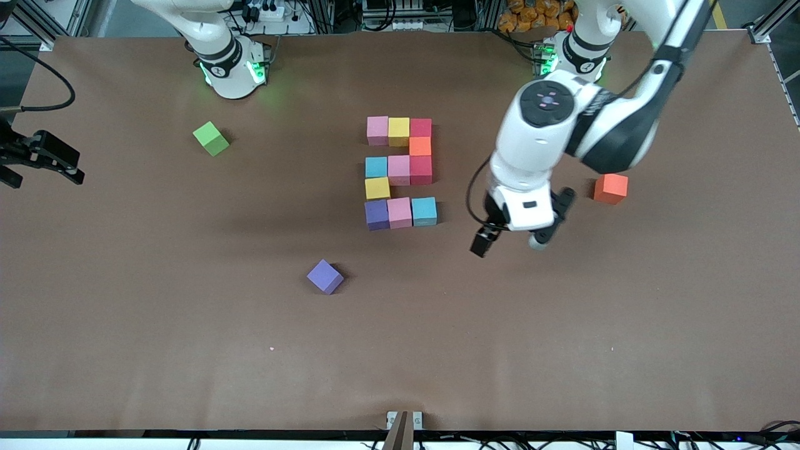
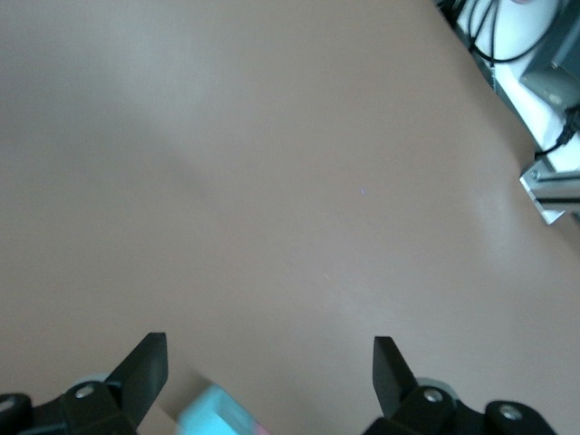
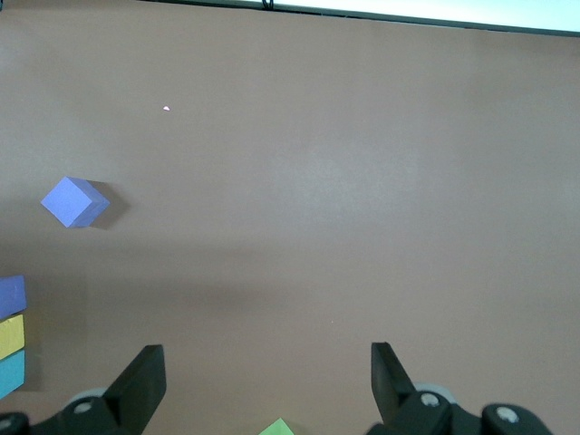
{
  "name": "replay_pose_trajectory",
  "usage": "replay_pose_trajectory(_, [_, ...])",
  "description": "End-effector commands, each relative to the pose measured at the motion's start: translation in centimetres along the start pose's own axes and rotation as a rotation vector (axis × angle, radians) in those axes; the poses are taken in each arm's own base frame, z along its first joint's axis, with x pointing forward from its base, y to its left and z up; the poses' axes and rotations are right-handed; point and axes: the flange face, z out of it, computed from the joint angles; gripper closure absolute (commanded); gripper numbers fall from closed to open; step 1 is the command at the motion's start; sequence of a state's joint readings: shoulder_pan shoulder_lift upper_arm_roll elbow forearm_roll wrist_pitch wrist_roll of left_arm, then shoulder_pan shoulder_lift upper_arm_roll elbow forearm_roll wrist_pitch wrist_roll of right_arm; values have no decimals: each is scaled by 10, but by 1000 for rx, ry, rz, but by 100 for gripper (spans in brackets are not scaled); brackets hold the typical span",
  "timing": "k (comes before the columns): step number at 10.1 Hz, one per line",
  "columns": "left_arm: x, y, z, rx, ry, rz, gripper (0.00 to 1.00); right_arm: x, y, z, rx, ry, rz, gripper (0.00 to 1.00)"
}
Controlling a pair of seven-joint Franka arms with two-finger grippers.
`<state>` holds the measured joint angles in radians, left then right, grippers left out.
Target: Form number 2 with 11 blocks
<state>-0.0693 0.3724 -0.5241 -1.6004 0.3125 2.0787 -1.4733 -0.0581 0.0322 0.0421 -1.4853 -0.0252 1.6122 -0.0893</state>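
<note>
A: Eleven blocks point(image 1: 400, 173) are sitting together at the middle of the table point(image 1: 125, 312), forming the number 2 point(image 1: 420, 145). Farthest row from the front camera: pink, yellow, red. One orange cube is lying under the red one. Middle row: light blue, pink, red. One yellow cube is lying under the light blue one. Nearest row: purple, pink, light blue. Neighbouring cubes are touching or nearly touching.

B: Which cubes are lying apart from the figure?

A: Three. A spare purple cube point(image 1: 325, 276) is lying nearer to the front camera than the figure, turned at an angle. A green cube point(image 1: 211, 138) is lying toward the right arm's end of the table. A spare orange cube point(image 1: 610, 188) is lying toward the left arm's end, just beside the left arm.

B: Status of the left claw point(image 1: 514, 240)?

A: It is hanging over bare table between the figure and the spare orange cube, fingers point(image 2: 145, 367) spread wide, pinching nothing.

B: And the right claw point(image 3: 267, 381)?

A: Its arm is waiting at the table's edge. Its fingers point(image 3: 140, 381) are spread wide and carrying nothing.
</note>
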Motion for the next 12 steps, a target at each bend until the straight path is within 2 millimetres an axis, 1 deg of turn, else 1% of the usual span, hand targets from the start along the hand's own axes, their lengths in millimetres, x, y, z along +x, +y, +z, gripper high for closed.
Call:
replay_pose_trajectory(1, [54, -24, -25, 38, 45, 247, 0, -1, -2, -1, 2, 7, -11, 0])
replay_pose_trajectory(3, [100, -48, -52, 61, 65, 424, 0, -1, -2, -2, 3, 11, -11, 0])
replay_pose_trajectory(4, [114, -57, -65, 78, 66, 497, 0, -1, 2, -3, 0, 16, -5, 0])
replay_pose_trajectory(5, [123, -60, -74, 89, 65, 532, 0, -1, 3, -4, 0, 19, -3, 0])
replay_pose_trajectory(6, [136, -64, -83, 85, 70, 531, 0, -1, 3, -4, 1, 19, -3, 0])
replay_pose_trajectory(7, [155, -73, -87, 85, 75, 555, 0, -1, 3, -5, 1, 19, -2, 0])
replay_pose_trajectory(8, [159, -80, -103, 71, 76, 645, 0, -1, 3, -5, 1, 20, -2, 0])
replay_pose_trajectory(9, [170, -93, -108, 82, 47, 696, 0, -1, 3, -5, 1, 20, -2, 0])
replay_pose_trajectory(10, [182, -111, -123, 98, 23, 740, 0, -1, 3, -4, 1, 19, -2, 0])
replay_pose_trajectory(11, [199, -129, -134, 80, 9, 788, 0, 0, 3, -3, 1, 17, -3, 0])
replay_pose_trajectory(12, [212, -148, -146, 23, -17, 831, 0, -1, 3, -4, 1, 19, -2, 0])
